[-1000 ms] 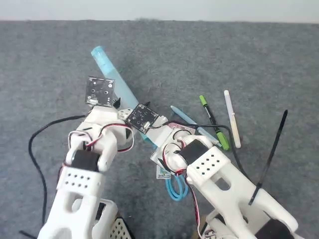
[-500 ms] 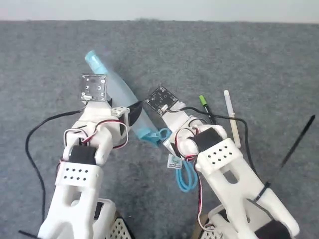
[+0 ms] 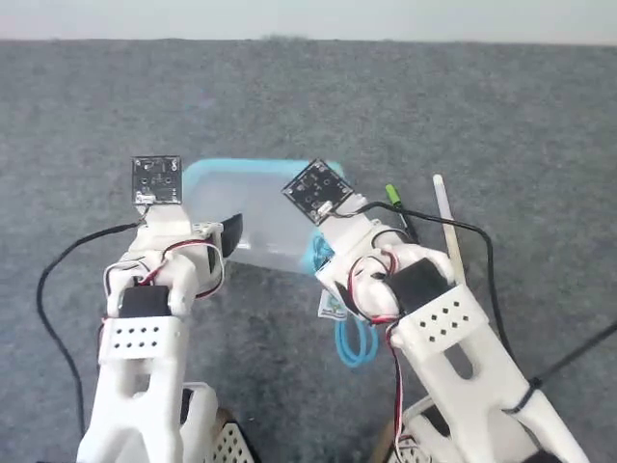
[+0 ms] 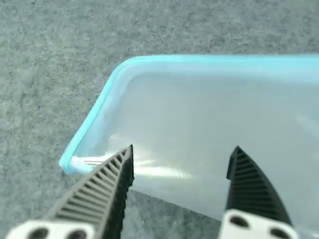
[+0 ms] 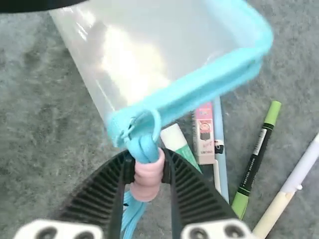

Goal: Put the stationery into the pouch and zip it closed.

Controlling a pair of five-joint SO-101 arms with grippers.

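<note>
Now that the pouch (image 3: 255, 207) has swung round from its slanted, edge-on pose of a second ago, it shows its broad clear face across the middle of the high view. That's good news: both ends are within my reach. At the left of the frame, my left gripper (image 4: 182, 159) has backed off toward the left edge. It hangs low over the pouch's near corner, wrist tipped down, jaws spread wide and gripping nothing. Centre-right, my right gripper (image 5: 147, 159) has come in over the pouch's right end, arm angled to the upper left, jaws clenched on the pink bead (image 5: 147, 178) of the blue cord (image 3: 355, 342) that runs to the zip pull. Further right, the green pen (image 3: 393, 198) and the pale pen (image 3: 445, 220) lie out on the grey mat (image 3: 521, 116), so nothing is packed yet. Whether the zip is open, I can't tell.
</note>
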